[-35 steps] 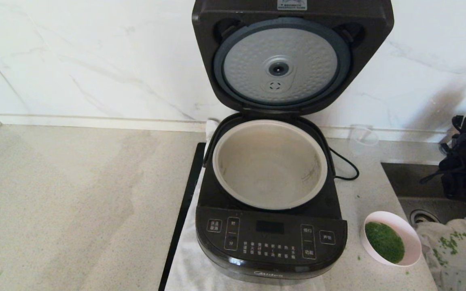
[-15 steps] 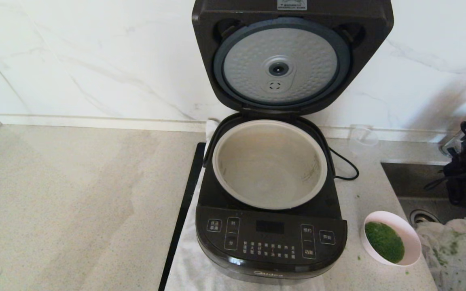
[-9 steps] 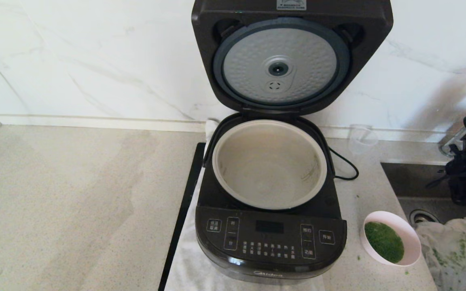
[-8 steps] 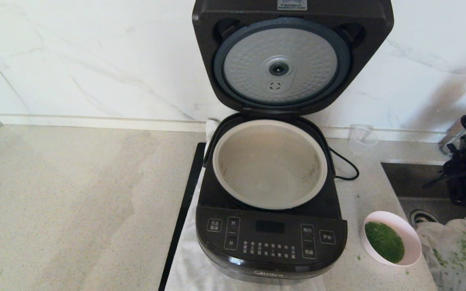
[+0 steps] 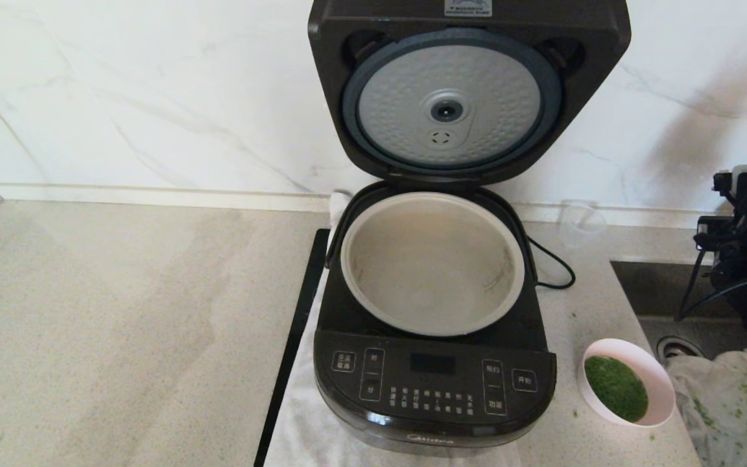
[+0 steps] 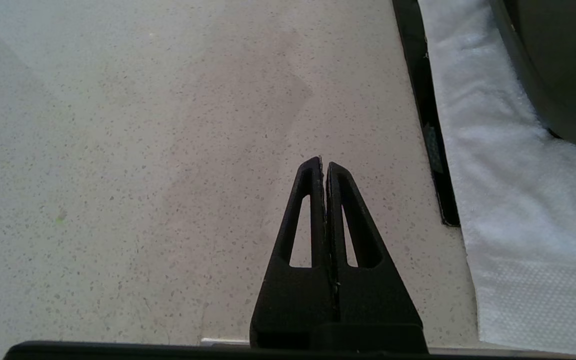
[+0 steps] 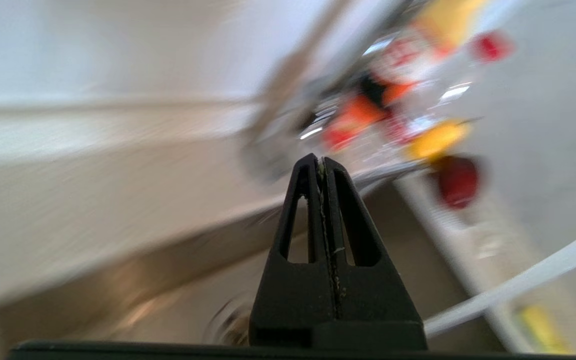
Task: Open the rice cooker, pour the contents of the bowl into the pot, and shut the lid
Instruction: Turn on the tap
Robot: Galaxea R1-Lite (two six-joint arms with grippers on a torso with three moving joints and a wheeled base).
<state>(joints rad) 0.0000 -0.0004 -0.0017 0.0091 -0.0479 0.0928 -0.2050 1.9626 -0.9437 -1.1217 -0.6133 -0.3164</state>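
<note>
Rice cooker [image 5: 434,376] sits mid-worktop [image 5: 120,324] on a white cloth [image 6: 508,200]. Lid [image 5: 469,91] is hinged up against the wall, pot [image 5: 432,263] exposed, nothing visible in it. Bowl [image 5: 629,382] stands on the worktop just right of the cooker's front corner, green contents [image 5: 616,388] inside. Right pincer [image 7: 322,160] is over the sink [image 5: 659,279] at far right, fingers together, holding nothing. Left pincer [image 6: 324,164] hangs over bare worktop left of the cloth, fingers pressed together, gripping nothing.

A speckled beige countertop [image 5: 120,311] meets a white marble-veined wall [image 5: 153,97], beside a sink [image 5: 672,292].
</note>
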